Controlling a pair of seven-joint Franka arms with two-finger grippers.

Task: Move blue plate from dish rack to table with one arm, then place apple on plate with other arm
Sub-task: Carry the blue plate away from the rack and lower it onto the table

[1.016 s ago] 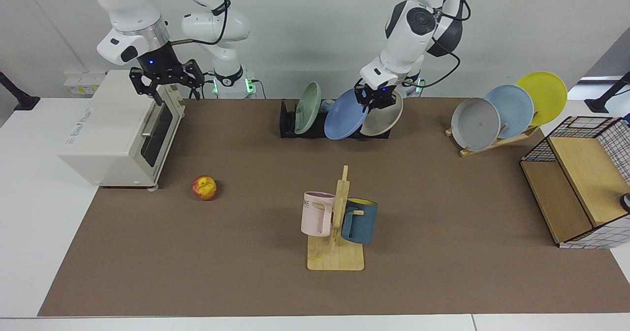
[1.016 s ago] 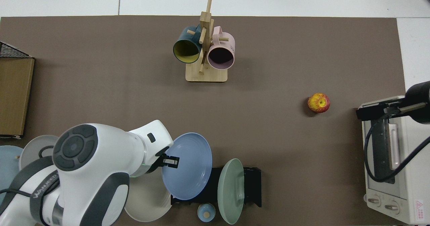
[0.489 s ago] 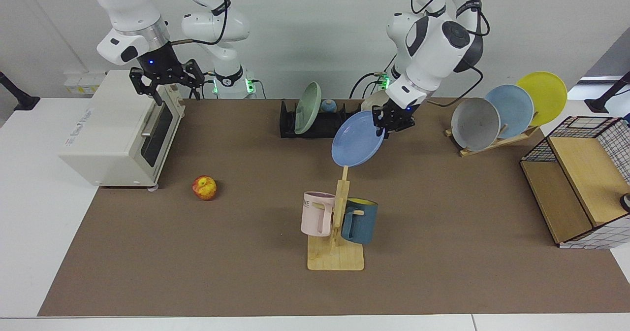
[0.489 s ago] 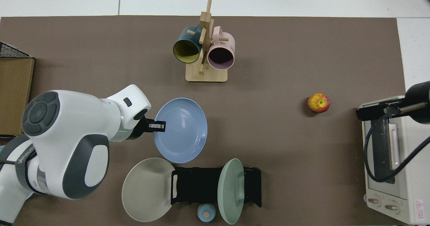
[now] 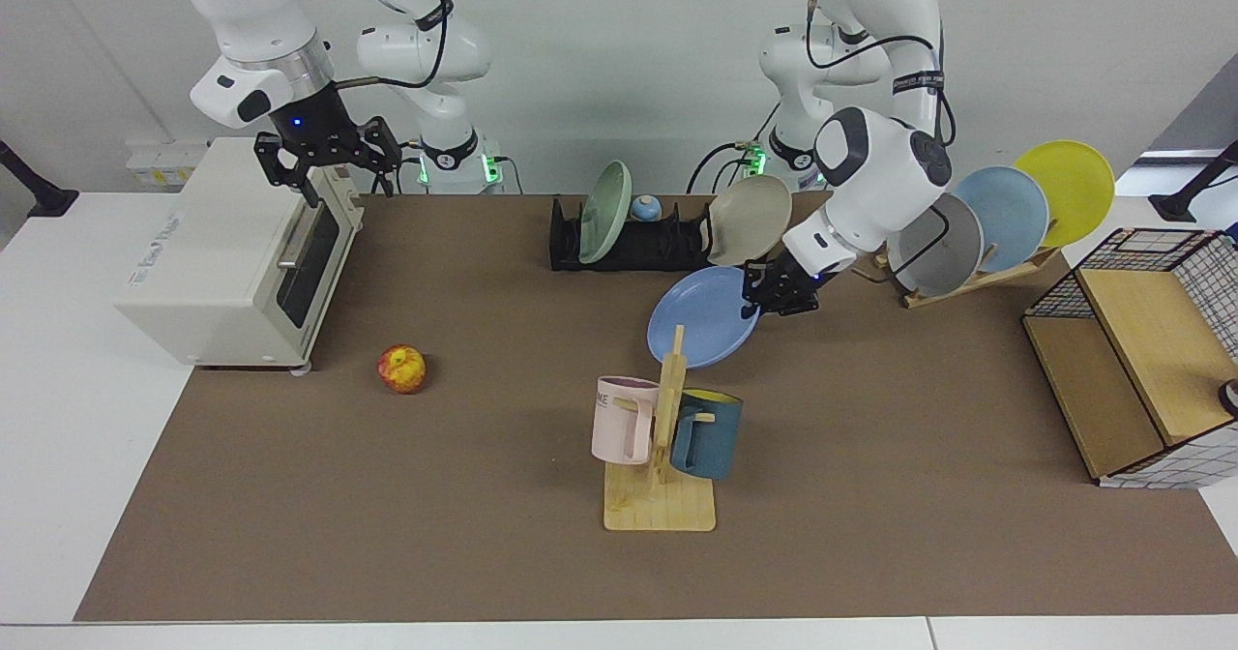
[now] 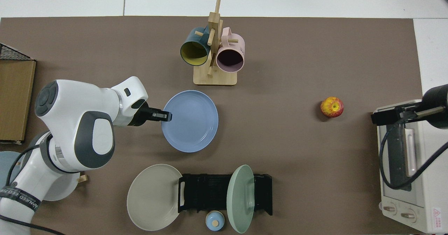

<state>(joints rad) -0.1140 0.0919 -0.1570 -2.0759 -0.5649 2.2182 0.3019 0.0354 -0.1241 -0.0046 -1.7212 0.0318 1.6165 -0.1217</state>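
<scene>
The left tool (image 5: 764, 299) pinches the rim of one round, matte blue plate (image 5: 701, 316); the right tool (image 5: 327, 159), fingers spread, waits over the toaster oven (image 5: 227, 253).

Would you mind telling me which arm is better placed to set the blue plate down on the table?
Left: its gripper holds the blue plate by the rim, low over the table. The right gripper waits over the toaster oven.

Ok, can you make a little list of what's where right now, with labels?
blue plate: held by its rim, out of the dish rack, whether it touches the table cannot be told
left tool: shut on the blue plate
apple: on the table, alone
right tool: waiting over the toaster oven
</scene>
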